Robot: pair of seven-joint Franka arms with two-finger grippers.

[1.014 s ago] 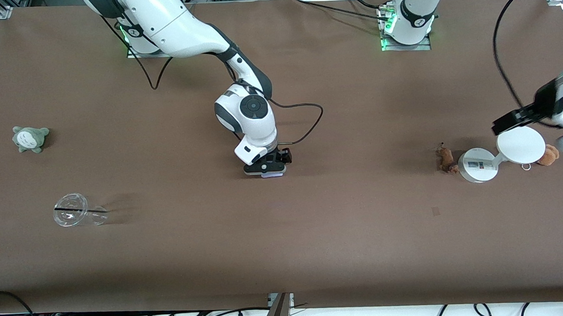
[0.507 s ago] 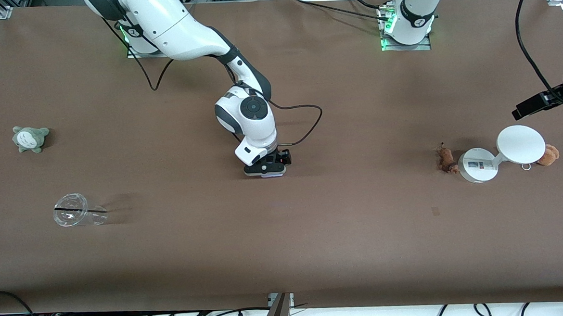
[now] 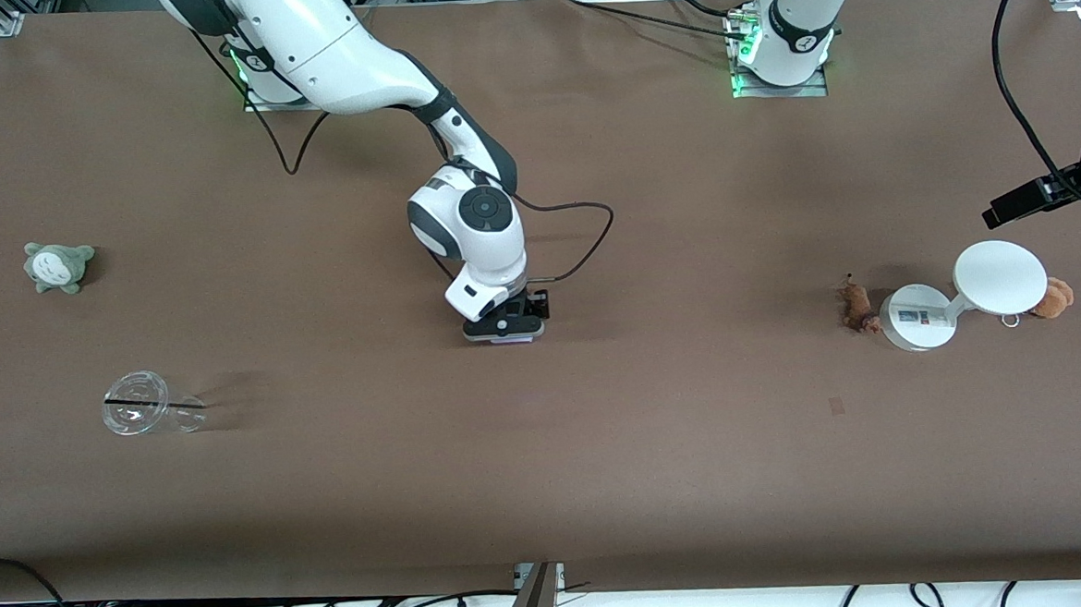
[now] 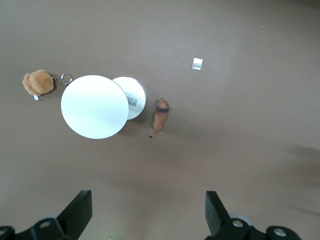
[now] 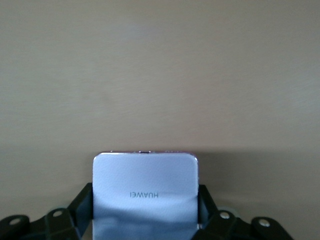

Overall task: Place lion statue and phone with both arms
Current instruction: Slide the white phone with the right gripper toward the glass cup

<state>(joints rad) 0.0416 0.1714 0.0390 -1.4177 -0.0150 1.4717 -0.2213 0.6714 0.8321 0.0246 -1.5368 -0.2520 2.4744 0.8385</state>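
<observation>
Flat pale lavender phone (image 5: pixel 145 192) is being gripped by right gripper (image 3: pixel 503 329), low at table middle; should be lowered gently, flat. Left gripper (image 4: pixel 145 215) is being held wide open, empty, high over tiny brown lion statue (image 4: pixel 160 115).

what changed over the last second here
The left gripper pulled up and away from over the white stand toward the left arm's end of the table, fingers open. The right gripper stayed about where it was and closed on the phone low over mid-table. The lion statue, plush bear, grey-green plush and clear cup stayed put.
</observation>
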